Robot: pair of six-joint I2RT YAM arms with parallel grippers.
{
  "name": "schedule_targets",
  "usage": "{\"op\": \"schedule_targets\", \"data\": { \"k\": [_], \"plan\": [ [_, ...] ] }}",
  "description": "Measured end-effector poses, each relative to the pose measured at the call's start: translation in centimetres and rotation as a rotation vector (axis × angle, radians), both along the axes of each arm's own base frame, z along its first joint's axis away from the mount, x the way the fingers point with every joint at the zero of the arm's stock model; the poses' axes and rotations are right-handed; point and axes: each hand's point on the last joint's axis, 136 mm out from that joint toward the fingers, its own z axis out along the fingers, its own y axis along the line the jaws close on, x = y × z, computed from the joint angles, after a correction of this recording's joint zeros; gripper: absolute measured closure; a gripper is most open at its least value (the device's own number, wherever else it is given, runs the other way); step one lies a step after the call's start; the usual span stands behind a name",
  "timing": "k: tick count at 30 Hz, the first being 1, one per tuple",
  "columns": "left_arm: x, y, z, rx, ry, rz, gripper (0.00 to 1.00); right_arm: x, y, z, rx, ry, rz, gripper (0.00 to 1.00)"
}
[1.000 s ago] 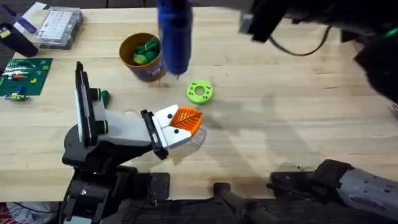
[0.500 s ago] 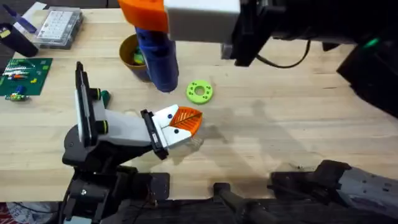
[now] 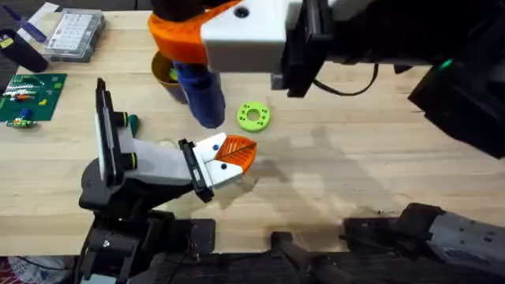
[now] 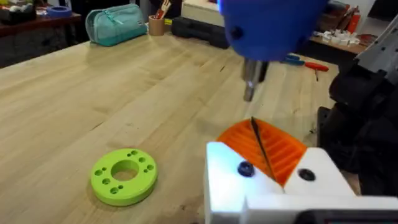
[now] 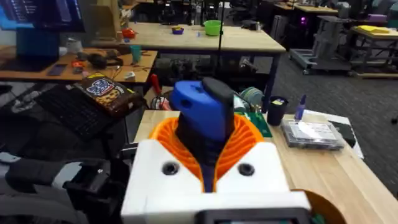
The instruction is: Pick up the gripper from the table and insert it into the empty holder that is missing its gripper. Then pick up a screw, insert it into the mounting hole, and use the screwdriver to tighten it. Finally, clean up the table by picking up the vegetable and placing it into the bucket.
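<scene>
Right hand (image 3: 185, 35): clamped on screwdriver (image 3: 201, 91) | Tip held above mounted gripper (image 3: 229, 154) | Risk: screw head missed if tip is misaligned

The right pincer (image 3: 185, 43) hangs high over the far part of the bench (image 3: 355, 166), with the screwdriver (image 3: 197, 91) in it, tip down. The bucket (image 3: 163, 72) sits just under and behind it. The ring (image 3: 253, 116) lies a bit to its right. Nearer than the pincer, the gripper (image 3: 229, 158) sits on the end of the holder (image 3: 150, 166), which stretches off to the left.
</scene>
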Motion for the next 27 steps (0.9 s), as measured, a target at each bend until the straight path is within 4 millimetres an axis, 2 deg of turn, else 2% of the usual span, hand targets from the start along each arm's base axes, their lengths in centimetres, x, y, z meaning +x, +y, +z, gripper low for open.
{"op": "schedule_targets", "data": {
  "k": [11, 12, 13, 18, 27],
  "plan": [
    [0.0, 0.0, 0.0, 0.0, 0.0, 0.0, 0.982, 0.0, 0.6, -1.6, -0.028, 0.028, 0.013, 0.956],
    [0.0, 0.0, 0.0, 0.0, 0.0, 0.0, 0.982, -0.1, 0.6, -1.7, -0.029, 0.029, 0.015, 0.956],
    [0.0, 0.0, 0.0, 0.0, 0.0, 0.0, 0.982, -1.1, 1.1, -2.3, -0.032, 0.031, 0.043, 0.957],
    [0.0, 0.0, 0.0, 0.0, 0.0, 0.0, 0.982, -1.1, 1.2, -3.0, -0.044, 0.042, 0.046, 0.957],
    [0.0, 0.0, 0.0, 0.0, 0.0, 0.0, 0.982, -1.1, 1.2, -3.2, -0.047, 0.045, 0.045, 0.957]
  ]
}}
